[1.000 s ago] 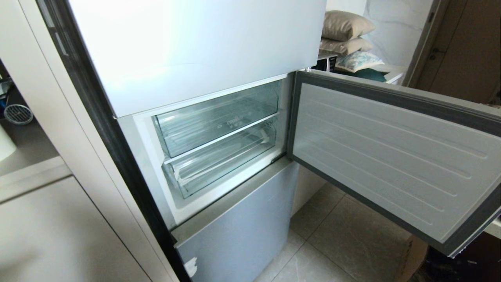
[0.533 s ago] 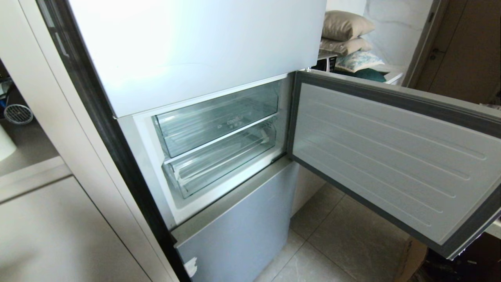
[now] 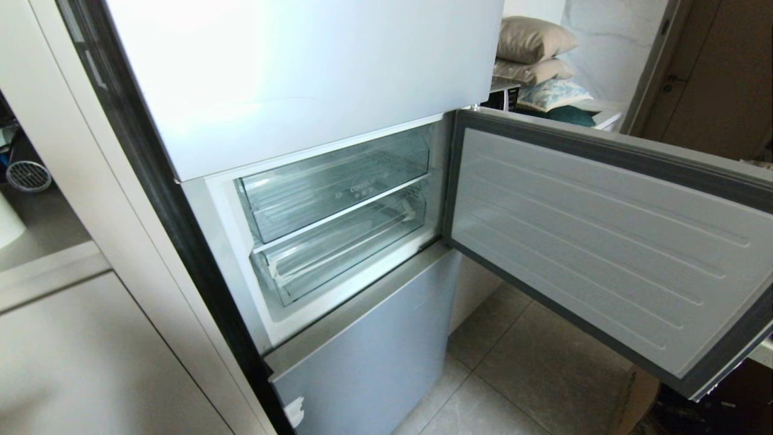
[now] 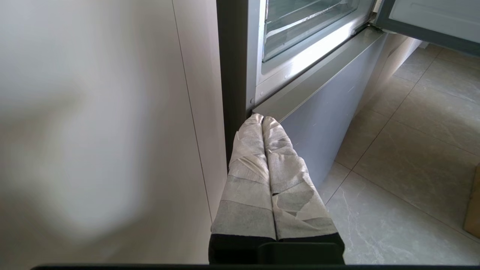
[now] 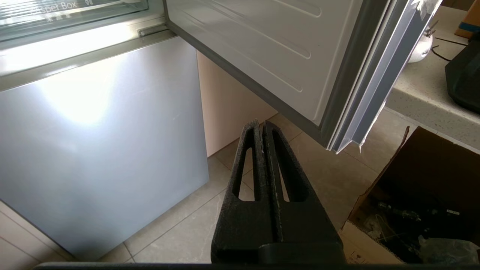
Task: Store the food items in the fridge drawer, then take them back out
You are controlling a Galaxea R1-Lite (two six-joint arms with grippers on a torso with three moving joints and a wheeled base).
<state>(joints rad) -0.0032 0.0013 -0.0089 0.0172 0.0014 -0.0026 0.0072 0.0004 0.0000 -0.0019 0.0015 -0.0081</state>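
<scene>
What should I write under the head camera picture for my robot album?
Open fridge door shows two clear drawers, the fridge drawer below the deeper one; both shut.

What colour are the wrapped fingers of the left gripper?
Pale grey-white tape over black, on the left gripper; clearest in the left wrist view.

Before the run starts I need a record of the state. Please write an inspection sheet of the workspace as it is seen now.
Surface: grey tiled floor; no table seen.
Job's things: fridge drawer, lower of two clear drawers, pushed in, white tape at front corner; no food seen.
Fridge door: swung open to the right.
Clutter: open cardboard box with wires on the floor.
Grippers: left gripper shut, low by the fridge's corner; right gripper shut, under the door; both hold nothing.
Cables: black one on the counter.
Surroundings: stacked pillows, cabinet.
</scene>
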